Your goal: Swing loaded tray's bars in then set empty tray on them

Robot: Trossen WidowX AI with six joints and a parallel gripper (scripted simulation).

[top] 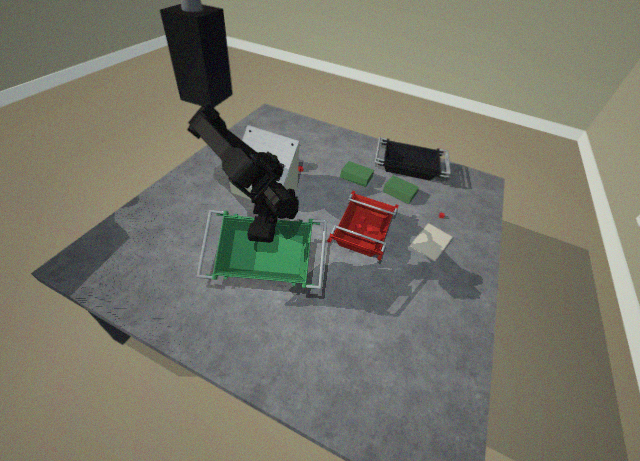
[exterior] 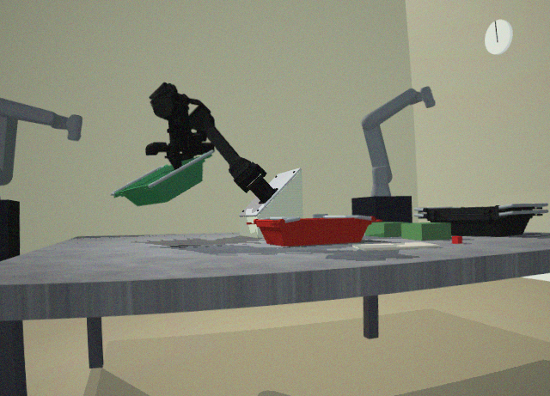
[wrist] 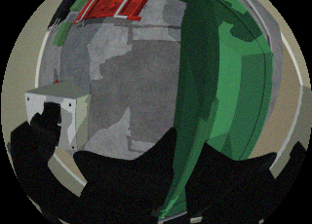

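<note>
The loaded red tray [top: 356,246] [exterior: 320,232] [wrist: 104,7] stands on the table with small red blocks [top: 372,229] inside. Its two wire bars lie across its top, the near bar [top: 358,238] and the far bar [top: 373,205]. My gripper [exterior: 177,166] [wrist: 177,132] is shut on one long wall of the empty green tray [top: 258,277] [exterior: 184,183] [wrist: 229,83]. The green tray hangs tilted, well above the table and beside the red tray in the top view; its bars are swung out over its ends. The fingertips are hidden in the top view.
A white slanted box [top: 273,141] [exterior: 297,191] [wrist: 46,109] carries the arm on its slanted face. Two green blocks [top: 356,173] [top: 400,189] and black trays [top: 412,159] [exterior: 479,221] stand beyond the red tray. A cream flat piece [top: 433,241] and a small red cube [top: 442,215] [exterior: 456,240] lie near it.
</note>
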